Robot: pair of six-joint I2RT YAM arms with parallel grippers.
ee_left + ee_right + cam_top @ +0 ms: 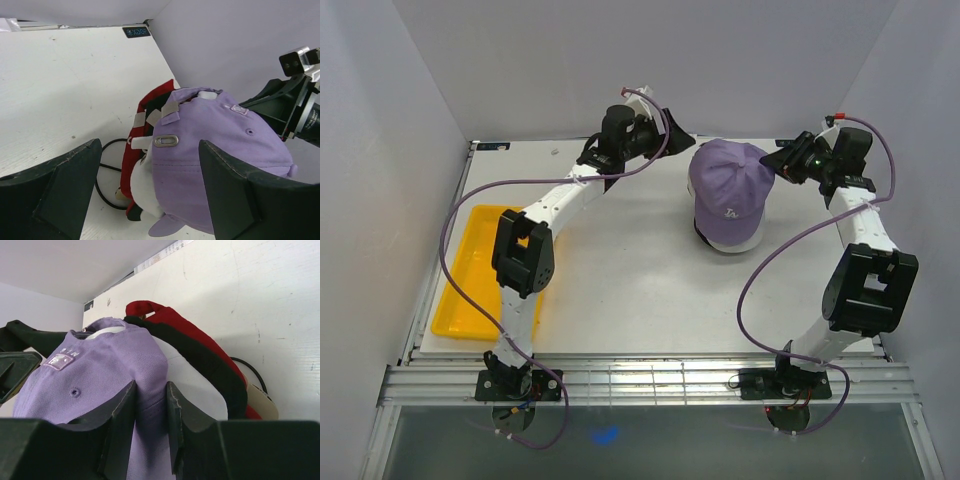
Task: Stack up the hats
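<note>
The hats sit in one pile at the back right of the table, with the lavender hat [730, 190] on top. Under it the white hat [192, 385], the black hat [200, 360] and the red hat [190, 330] show as nested layers. My right gripper [150, 387] is at the pile's right side, shut on a fold of the lavender hat's crown. My left gripper [150, 145] stands open at the pile's back left, its fingers on either side of the lavender hat's [220, 150] strap end without touching it.
A black wire stand [107, 170] pokes out from under the pile. A yellow tray [470, 270] lies at the table's left edge beside the left arm. White walls close off the back and both sides.
</note>
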